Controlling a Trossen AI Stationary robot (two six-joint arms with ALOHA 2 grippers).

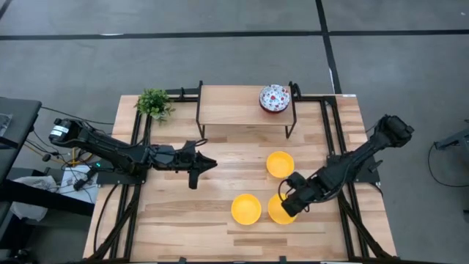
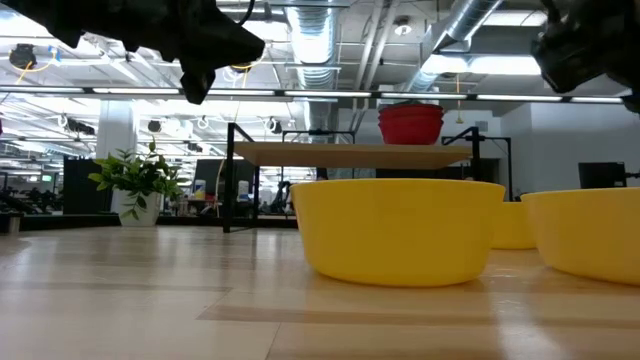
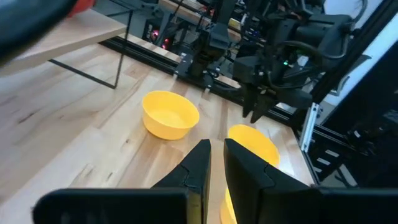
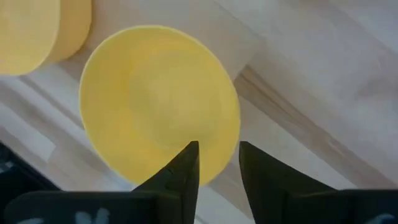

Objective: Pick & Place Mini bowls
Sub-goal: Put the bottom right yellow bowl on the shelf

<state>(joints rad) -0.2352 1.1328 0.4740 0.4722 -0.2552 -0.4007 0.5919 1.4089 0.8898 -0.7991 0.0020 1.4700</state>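
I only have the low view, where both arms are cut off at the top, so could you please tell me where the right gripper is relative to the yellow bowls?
Observer: The right gripper is over the front-right yellow bowl, with its open fingers straddling the rim.
Operator: Thank you. How are the other yellow bowls laid out?
Observer: A second yellow bowl sits just left of that one. A third yellow bowl is farther back, toward the shelf.
Operator: And the left gripper, please?
Observer: The left gripper hovers above the table, left of all three bowls, holding nothing.
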